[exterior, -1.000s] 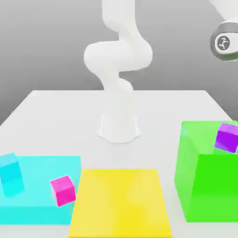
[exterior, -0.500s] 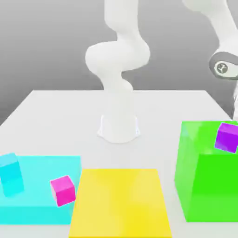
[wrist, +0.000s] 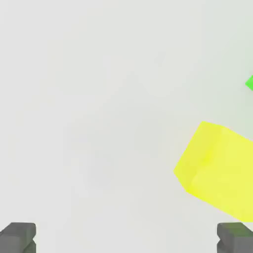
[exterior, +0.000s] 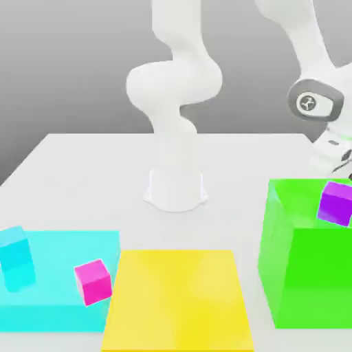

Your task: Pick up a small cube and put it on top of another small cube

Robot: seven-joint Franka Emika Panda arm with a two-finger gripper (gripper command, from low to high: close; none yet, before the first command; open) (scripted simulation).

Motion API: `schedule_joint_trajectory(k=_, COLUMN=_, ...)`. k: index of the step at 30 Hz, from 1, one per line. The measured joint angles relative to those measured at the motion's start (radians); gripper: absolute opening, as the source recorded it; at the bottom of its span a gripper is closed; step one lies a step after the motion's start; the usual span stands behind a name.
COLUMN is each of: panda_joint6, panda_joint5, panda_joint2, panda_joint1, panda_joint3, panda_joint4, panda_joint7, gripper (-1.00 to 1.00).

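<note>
Item: small yellow cube [wrist: 217, 168]. Lies on the white tabletop [exterior: 96, 172], seen in the hand view, corner-on to the camera with its edges askew to the line between the fingertips. No long axis, all faces alike.

Item: gripper [wrist: 126, 239]. Jaws stand wide apart and empty; two grey fingertips [wrist: 18, 237] sit at opposite corners of the hand view. The cube lies off to one side, close to one fingertip and ahead of it, not between the pair. In the exterior view the wrist hangs at the right, behind the green block [exterior: 309, 275].

Item: purple cube [exterior: 336, 203]. Rests on top of the green block, near the exterior view's right edge.

Judgement: the grasp is not begun. The hand likely needs a sideways shift to centre the cube, plus a wrist turn to square the jaws to its faces.

Other stock: cyan slab [exterior: 58, 302], cyan cube [exterior: 15, 258], magenta cube [exterior: 93, 281], yellow slab [exterior: 179, 299].
</note>
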Motion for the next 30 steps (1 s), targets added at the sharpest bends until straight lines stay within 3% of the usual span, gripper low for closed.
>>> schedule_joint_trajectory(k=11, panda_joint6=0.160, panda_joint5=-0.087, panda_joint2=0.041, panda_joint1=-0.122, panda_joint3=-0.052, panda_joint4=-0.074, panda_joint7=0.285, gripper=0.00)
schedule_joint_trajectory(k=18, panda_joint6=0.234, panda_joint5=-0.209, panda_joint2=0.108, panda_joint1=-0.080, panda_joint3=-0.087, panda_joint4=-0.063, panda_joint7=0.418, gripper=0.00)
schedule_joint_trajectory(k=24, panda_joint6=0.306, panda_joint5=-0.371, panda_joint2=0.211, panda_joint1=0.002, panda_joint3=-0.207, panda_joint4=-0.039, panda_joint7=0.539, gripper=0.00)
schedule_joint_trajectory(k=28, panda_joint6=0.361, panda_joint5=-0.481, panda_joint2=0.288, panda_joint1=0.110, panda_joint3=-0.341, panda_joint4=-0.025, panda_joint7=0.620, gripper=0.00)
schedule_joint_trajectory(k=29, panda_joint6=0.373, panda_joint5=-0.497, panda_joint2=0.302, panda_joint1=0.134, panda_joint3=-0.369, panda_joint4=-0.023, panda_joint7=0.632, gripper=-1.00)
schedule_joint_trajectory(k=30, panda_joint6=0.373, panda_joint5=-0.497, panda_joint2=0.302, panda_joint1=0.134, panda_joint3=-0.369, panda_joint4=-0.023, panda_joint7=0.632, gripper=-1.00)
